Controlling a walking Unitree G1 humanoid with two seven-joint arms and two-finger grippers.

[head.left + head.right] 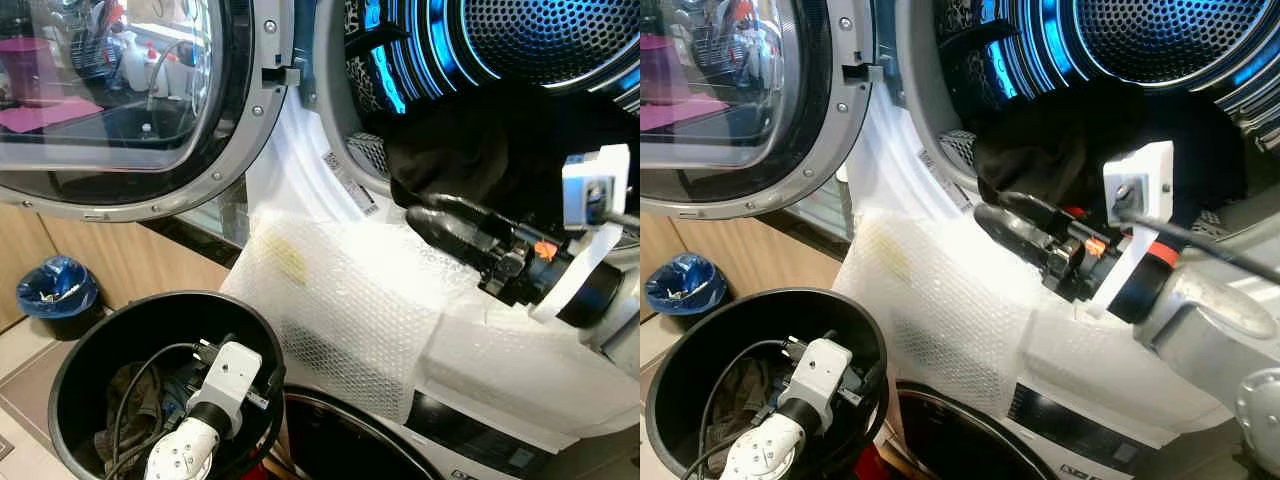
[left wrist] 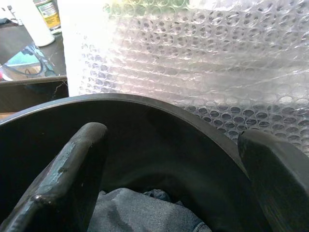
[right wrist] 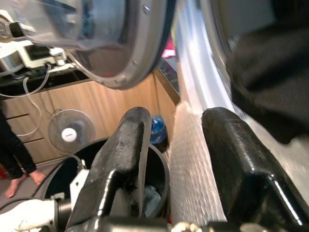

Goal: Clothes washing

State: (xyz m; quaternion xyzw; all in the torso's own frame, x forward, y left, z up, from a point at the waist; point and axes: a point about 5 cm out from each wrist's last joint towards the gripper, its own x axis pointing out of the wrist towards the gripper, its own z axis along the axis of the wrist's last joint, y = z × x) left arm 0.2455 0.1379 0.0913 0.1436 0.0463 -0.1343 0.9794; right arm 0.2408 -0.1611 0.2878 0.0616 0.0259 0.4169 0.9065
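Looking down through the head camera, I have the washing machine's round door (image 1: 120, 110) swung wide to my left and the blue-lit drum (image 1: 520, 45) open ahead. A dark garment (image 1: 470, 160) lies heaped at the drum's lower lip, partly inside. My right hand (image 1: 425, 222) sits just below that heap, over the bubble wrap (image 1: 340, 300) that covers the machine's front. In the right wrist view its two black fingers (image 3: 120, 159) stand apart with nothing between them, and the dark cloth hangs beside one finger, not gripped.

My left hand (image 2: 164, 179) is lowered into the black bucket (image 1: 75, 370) standing on the floor in front of the machine. In the left wrist view its fingers (image 2: 67, 174) are spread wide, one on each side, with a blue-grey piece of clothing (image 2: 140, 212) lying in the bucket's bottom between and below them; I cannot tell whether they touch it. More crumpled cloth (image 1: 135, 400) shows beside the arm in the bucket. A small bin lined with a blue bag (image 1: 55, 290) stands against the wooden cabinets. A person's bare feet (image 3: 19, 181) are on the floor in the right wrist view.
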